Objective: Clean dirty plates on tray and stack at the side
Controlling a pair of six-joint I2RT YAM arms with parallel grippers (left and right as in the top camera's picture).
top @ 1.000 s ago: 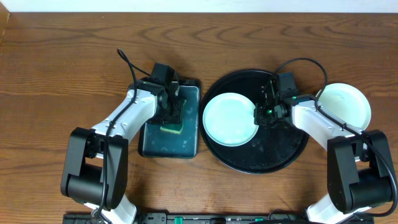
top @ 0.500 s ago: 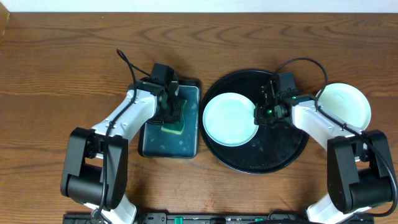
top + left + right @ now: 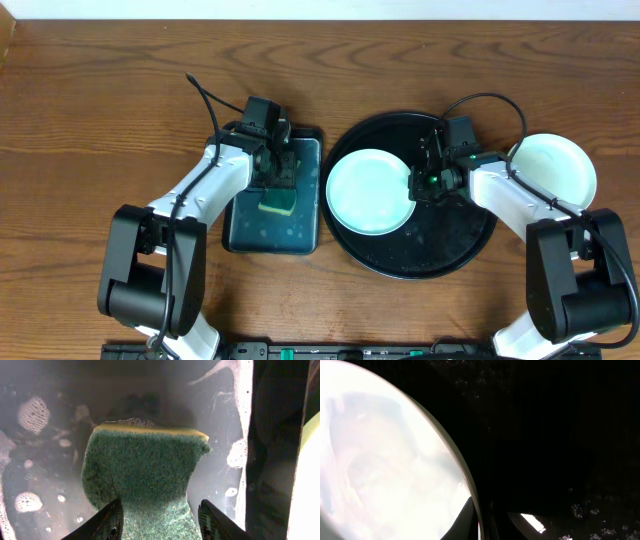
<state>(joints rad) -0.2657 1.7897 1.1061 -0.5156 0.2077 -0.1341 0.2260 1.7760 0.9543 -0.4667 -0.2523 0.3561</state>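
Note:
A pale bluish-white plate (image 3: 368, 192) lies in the left half of the round black tray (image 3: 440, 250). My right gripper (image 3: 418, 185) is shut on its right rim. In the right wrist view the rim of the plate (image 3: 385, 460) runs between the closed fingers of the right gripper (image 3: 487, 515), over the dark tray (image 3: 545, 435). Another pale plate (image 3: 555, 172) sits on the table to the right of the tray. My left gripper (image 3: 277, 180) is part open around the green-yellow sponge (image 3: 278, 205). The left wrist view shows the sponge (image 3: 145, 465) pinched narrow between the left gripper (image 3: 161, 505) fingers.
The sponge is over a small dark rectangular tray (image 3: 250, 235), wet with soap bubbles (image 3: 40, 460), just left of the black tray. Cables trail from both arms. Bare wooden table (image 3: 100, 100) surrounds both trays.
My left gripper has drawn slightly toward the far side, so more of the sponge shows in the overhead view. The right arm and its plate have not moved.

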